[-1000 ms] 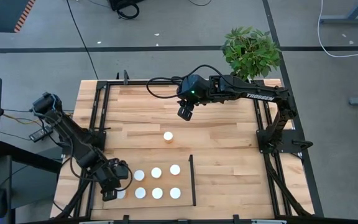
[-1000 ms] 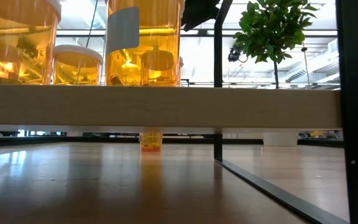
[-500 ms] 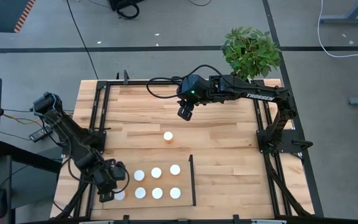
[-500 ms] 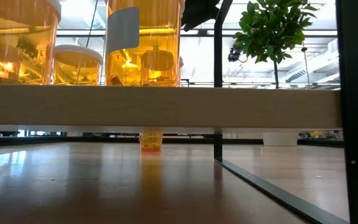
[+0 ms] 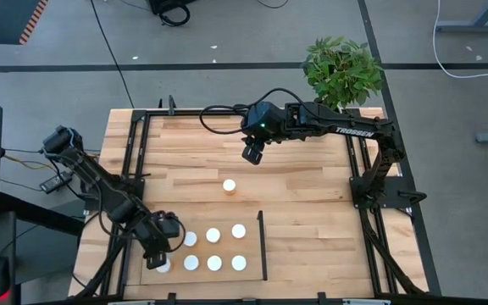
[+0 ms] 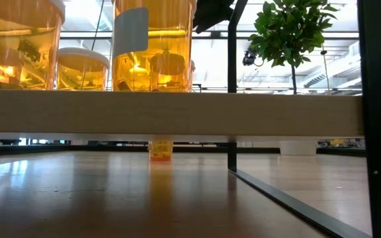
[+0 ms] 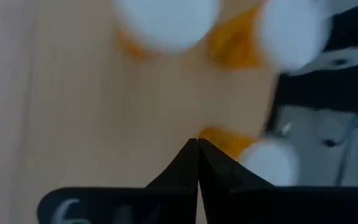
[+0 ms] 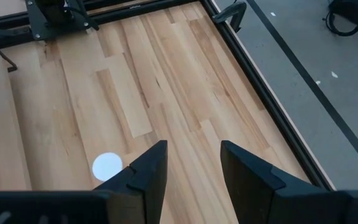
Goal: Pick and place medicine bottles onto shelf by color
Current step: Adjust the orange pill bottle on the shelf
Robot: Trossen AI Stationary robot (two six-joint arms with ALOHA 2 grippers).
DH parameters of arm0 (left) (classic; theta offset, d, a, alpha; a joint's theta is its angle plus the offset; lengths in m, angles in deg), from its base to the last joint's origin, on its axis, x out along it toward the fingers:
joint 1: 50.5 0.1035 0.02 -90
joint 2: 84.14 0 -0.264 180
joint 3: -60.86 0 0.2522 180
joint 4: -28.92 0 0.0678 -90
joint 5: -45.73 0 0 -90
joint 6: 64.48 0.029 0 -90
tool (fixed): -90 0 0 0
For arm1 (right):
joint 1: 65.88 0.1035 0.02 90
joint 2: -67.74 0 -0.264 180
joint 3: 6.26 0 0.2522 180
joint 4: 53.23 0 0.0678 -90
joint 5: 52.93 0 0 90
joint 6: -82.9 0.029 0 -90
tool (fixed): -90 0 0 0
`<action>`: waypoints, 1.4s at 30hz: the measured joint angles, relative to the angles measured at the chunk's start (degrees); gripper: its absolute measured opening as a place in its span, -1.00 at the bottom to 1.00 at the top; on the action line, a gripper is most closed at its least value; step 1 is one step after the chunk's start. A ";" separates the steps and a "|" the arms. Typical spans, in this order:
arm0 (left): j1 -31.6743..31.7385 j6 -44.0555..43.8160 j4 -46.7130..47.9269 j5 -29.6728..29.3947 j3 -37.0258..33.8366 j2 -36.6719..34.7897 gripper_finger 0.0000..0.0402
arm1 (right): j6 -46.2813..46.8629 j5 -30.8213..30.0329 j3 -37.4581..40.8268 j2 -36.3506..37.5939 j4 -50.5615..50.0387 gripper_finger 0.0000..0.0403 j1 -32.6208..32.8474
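Note:
Several orange medicine bottles with white caps (image 5: pixel 213 235) stand in two rows on the pale-wood shelf (image 5: pixel 251 247), which has a black upright strip (image 5: pixel 261 246) at its right end. One more bottle (image 5: pixel 229 185) stands alone on the tabletop, also seen in the low view (image 6: pixel 161 149). My left gripper (image 5: pixel 158 254) hovers shut over the shelf's left end, beside the leftmost bottle (image 5: pixel 164 266), whose cap (image 7: pixel 269 163) shows close to the fingertips (image 7: pixel 197 143). My right gripper (image 5: pixel 253 155) is open, high over the far middle of the table, and holds nothing (image 8: pixel 191 146).
A potted plant (image 5: pixel 341 66) stands at the table's far right corner. Black frame rails (image 5: pixel 135 152) run along the left and right sides. Bare planks (image 5: pixel 312 195) lie between the lone bottle and the right rail. In the low view the shelf's edge (image 6: pixel 177 116) spans the picture.
My left gripper, still shut, has shifted a little over the shelf's left end, first toward the table's left edge and then back toward its right and far side. The bottles have stayed where they were.

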 joint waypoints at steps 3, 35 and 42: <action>0.87 2.93 -4.41 -0.04 1.28 -0.02 -0.98 | -0.01 0.17 0.00 0.00 -0.15 -0.23 0.00; 2.10 10.69 -11.98 4.44 2.95 5.01 -0.98 | 0.34 0.14 0.00 0.00 -0.13 -0.23 0.00; 2.08 10.58 -11.99 5.59 2.92 7.50 -0.95 | 0.32 0.12 0.00 0.00 -0.93 -0.23 0.00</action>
